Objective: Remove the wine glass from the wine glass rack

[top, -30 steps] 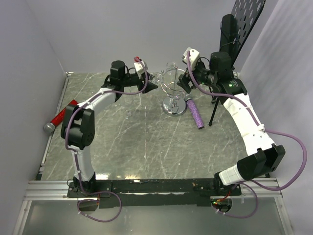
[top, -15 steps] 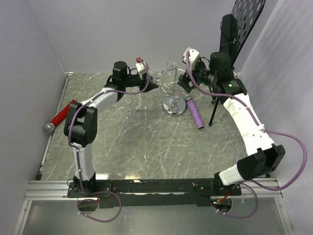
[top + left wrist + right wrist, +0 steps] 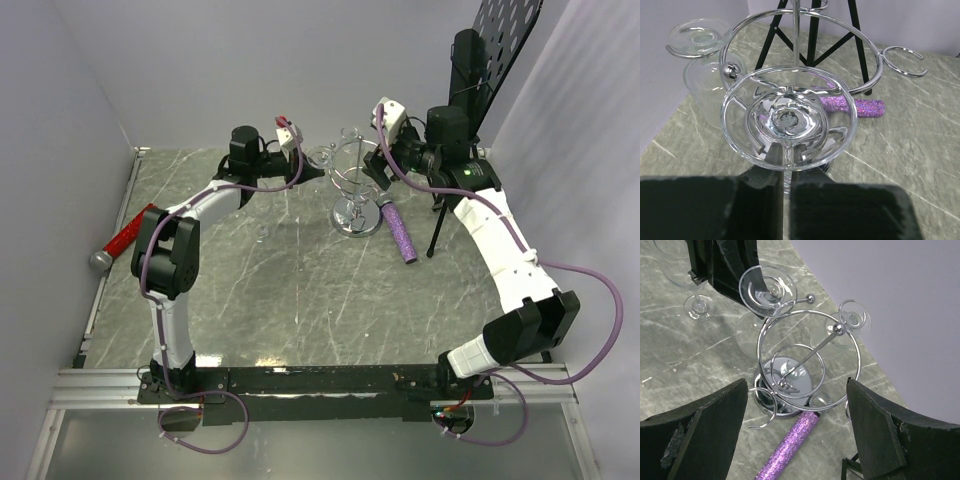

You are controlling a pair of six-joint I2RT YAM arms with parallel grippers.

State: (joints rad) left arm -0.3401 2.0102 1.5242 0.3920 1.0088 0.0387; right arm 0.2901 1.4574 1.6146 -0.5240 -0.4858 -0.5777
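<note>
The wine glass [image 3: 790, 120] hangs upside down in a wire loop of the chrome wine glass rack [image 3: 860, 45], its foot facing the left wrist camera. My left gripper [image 3: 785, 186] is shut on its thin stem just below the foot. From above, that gripper [image 3: 310, 172] sits left of the rack [image 3: 352, 190], with the glass [image 3: 322, 157] at its tip. My right gripper [image 3: 796, 390] hovers open over the rack's ring [image 3: 807, 360], to the rack's right [image 3: 378, 165], holding nothing.
A second glass [image 3: 700, 37] hangs on the rack's far loop. A purple glitter microphone [image 3: 400, 232] lies against the rack's disc base. A black tripod stand [image 3: 470, 90] rises behind the right arm. Another clear glass [image 3: 697, 307] is on the table, and a red item [image 3: 125, 238] lies at the left edge.
My left gripper has closed onto the wine glass stem, and the left elbow has swung a little toward the rack. The right arm has barely moved.
</note>
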